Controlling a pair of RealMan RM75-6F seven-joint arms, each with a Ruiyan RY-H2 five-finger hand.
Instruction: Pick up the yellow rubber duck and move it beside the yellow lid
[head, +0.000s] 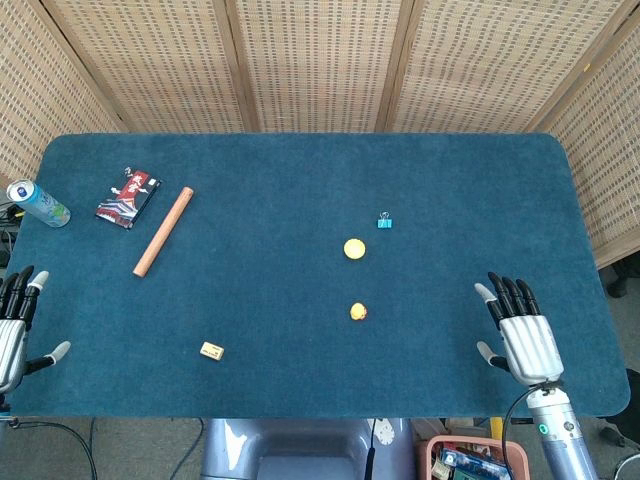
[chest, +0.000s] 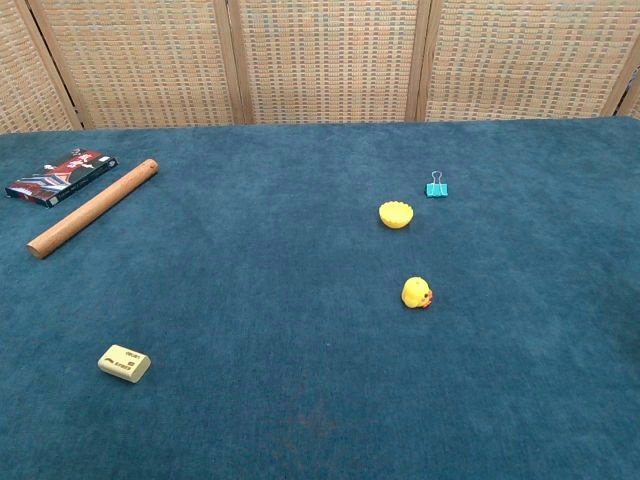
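Observation:
The small yellow rubber duck (head: 359, 311) (chest: 417, 293) sits on the blue table cover, right of centre. The yellow lid (head: 354, 248) (chest: 396, 214) lies a short way behind it, apart from it. My right hand (head: 520, 330) hovers near the front right edge, fingers spread and empty, well to the right of the duck. At the front left edge my left hand (head: 17, 325) also hovers with fingers apart, holding nothing. The chest view shows neither hand.
A teal binder clip (head: 385, 221) (chest: 437, 188) lies behind the lid. On the left are a wooden rod (head: 163, 231) (chest: 92, 207), a red-and-black packet (head: 128, 197) (chest: 60, 176), a can (head: 38, 203) and a pale eraser (head: 211, 350) (chest: 124, 363). Wicker screens stand behind the table.

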